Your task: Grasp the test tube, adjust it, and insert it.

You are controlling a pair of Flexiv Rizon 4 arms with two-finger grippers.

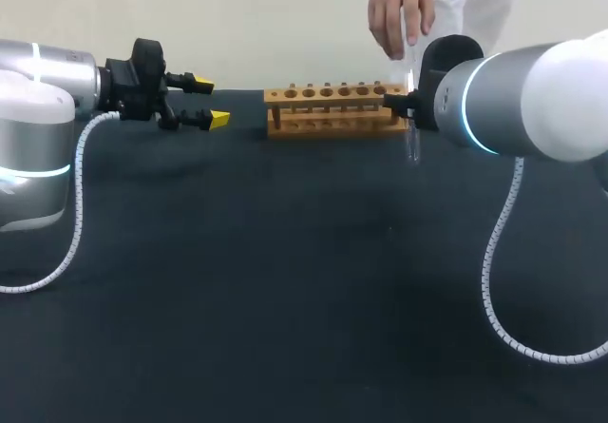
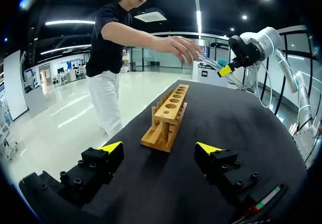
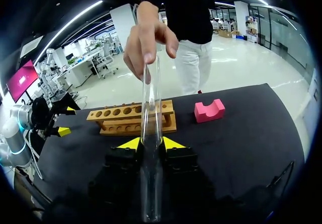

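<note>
Two tools, grasp step: right tool (image 3: 151,144) pinches the test tube (image 3: 151,108), a person's hand (image 3: 148,40) at its top; left tool (image 2: 160,147) wide. Next, likely: align it over the rack (image 2: 168,118).

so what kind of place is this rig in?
Looks like a robotics lab bench: dark table, wooden tube rack, and a person's hand on the glass test tube held in the right tool.

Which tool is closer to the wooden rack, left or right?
Right. The right tool, shut on the test tube, is beside the rack; the left tool, open, stands well off its other end.
</note>
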